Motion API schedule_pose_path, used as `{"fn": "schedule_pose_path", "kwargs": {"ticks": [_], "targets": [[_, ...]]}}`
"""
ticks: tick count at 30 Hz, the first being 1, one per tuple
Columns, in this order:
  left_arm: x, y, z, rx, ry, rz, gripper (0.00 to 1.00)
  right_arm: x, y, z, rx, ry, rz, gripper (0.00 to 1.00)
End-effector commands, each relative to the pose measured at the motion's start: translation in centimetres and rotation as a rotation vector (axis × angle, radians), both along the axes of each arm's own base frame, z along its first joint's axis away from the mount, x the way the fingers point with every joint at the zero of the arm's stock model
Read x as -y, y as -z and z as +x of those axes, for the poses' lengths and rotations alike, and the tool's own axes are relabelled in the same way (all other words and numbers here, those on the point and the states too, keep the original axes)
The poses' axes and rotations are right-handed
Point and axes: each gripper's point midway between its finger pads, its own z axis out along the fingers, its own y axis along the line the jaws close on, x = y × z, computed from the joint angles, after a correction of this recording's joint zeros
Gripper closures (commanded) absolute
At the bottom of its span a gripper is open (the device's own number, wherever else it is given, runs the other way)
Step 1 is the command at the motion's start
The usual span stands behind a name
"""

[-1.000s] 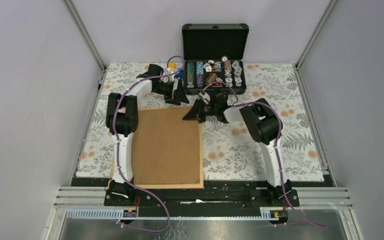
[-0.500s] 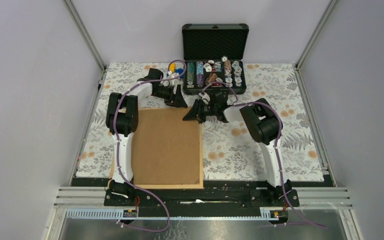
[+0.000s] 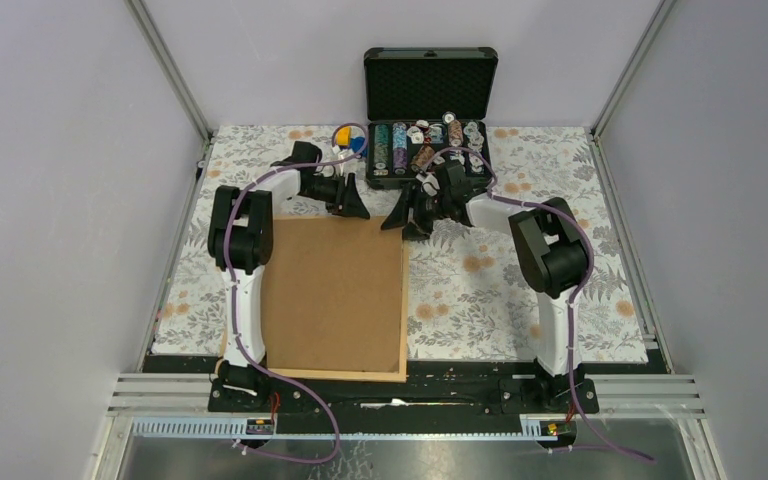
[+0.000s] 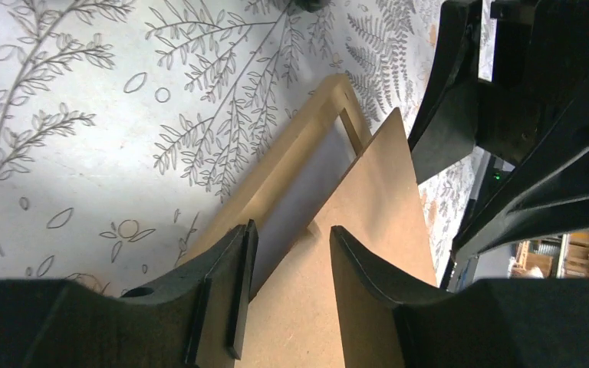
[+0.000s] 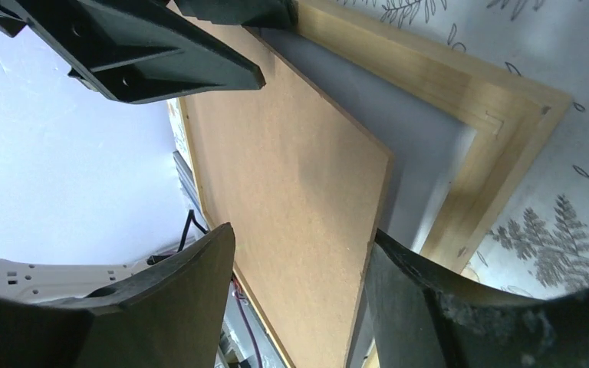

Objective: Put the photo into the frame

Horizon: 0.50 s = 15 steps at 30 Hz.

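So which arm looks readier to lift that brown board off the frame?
Probably the left arm: its jaws straddle the raised edge of the brown board above the frame. Right arm: jaws wide, gripping nothing.

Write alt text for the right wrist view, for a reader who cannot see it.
A brown backing board lies over a light wooden frame, its corner between the open fingers of the right tool. The left tool is at the top, and a leaf-patterned cloth lies under the frame.

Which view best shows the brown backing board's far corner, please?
The right wrist view: the backing board ends short of the frame corner, pale surface between. Top external shows the whole board flat; left wrist, only one corner.
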Motion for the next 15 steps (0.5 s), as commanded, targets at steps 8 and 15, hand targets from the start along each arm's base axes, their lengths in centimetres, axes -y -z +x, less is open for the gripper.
{"fn": "schedule_pose_path", "kwargs": {"ticks": [8,15], "targets": [[2.1,-3.6,-4.9,-0.188,0.026,-0.083,0.24,-1.4,-6.7,1.1,0.16,-0.078,0.175,0.58],[4.8,-3.5,-4.7,-0.215,0.081,-0.115,0.24,-1.4,-5.8,1.0,0.155,-0.087,0.176,0.7]]}}
